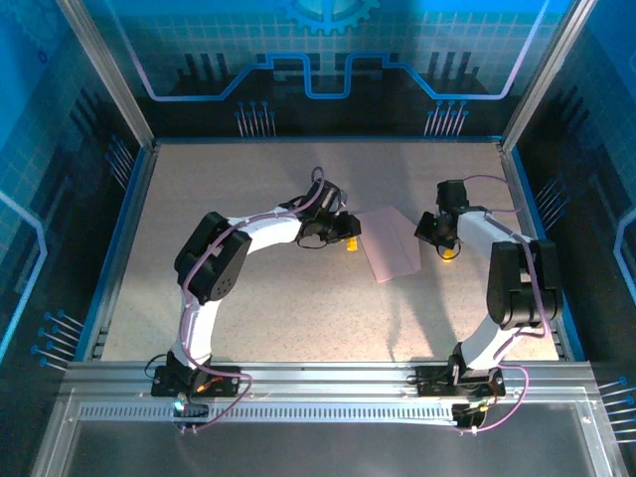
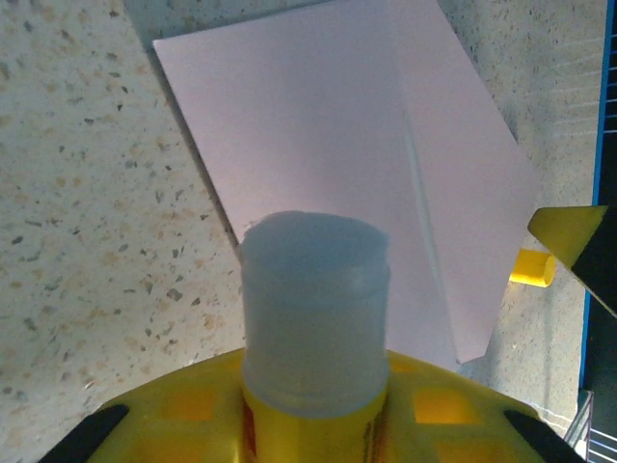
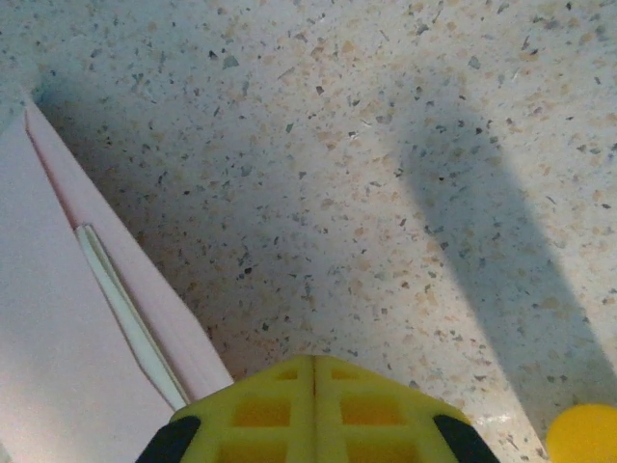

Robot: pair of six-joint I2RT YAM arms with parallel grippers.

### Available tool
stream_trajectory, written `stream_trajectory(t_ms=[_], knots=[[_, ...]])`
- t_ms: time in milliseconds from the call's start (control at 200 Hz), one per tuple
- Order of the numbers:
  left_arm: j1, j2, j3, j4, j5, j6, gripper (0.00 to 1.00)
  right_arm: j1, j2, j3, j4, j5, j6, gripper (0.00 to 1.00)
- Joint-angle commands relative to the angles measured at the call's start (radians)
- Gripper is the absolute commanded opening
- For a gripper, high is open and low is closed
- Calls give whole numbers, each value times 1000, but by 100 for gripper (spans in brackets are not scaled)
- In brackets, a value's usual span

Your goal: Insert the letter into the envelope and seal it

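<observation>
The left fingers [image 2: 183, 417] are narrowly parted, clamped on a yellow glue stick [image 2: 313, 318]. Its uncapped pale tip is just beside the envelope's left edge. The right fingers [image 3: 289, 405] are pressed together and hold nothing, over bare surface [image 1: 248, 318] just right of the envelope. A yellow cap [image 3: 584, 434] lies beside them. The pink envelope [image 1: 390, 243] lies flat, right of the surface's centre, between both pairs of fingers. A thin pale strip [image 3: 125, 311] runs along its flap fold. I cannot tell what is inside.
</observation>
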Motion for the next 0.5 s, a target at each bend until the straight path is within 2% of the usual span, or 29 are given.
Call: stream_trajectory(t_ms=[0, 290, 495], knots=[[-11, 35, 45, -11, -6, -7, 10, -18, 26, 35, 21, 11, -12, 0], [-13, 85, 64, 10, 2, -44, 8, -21, 71, 40, 63, -14, -23, 0], [-14, 113, 87, 7, 7, -47, 8, -19, 52, 13, 100, -76, -10, 0]])
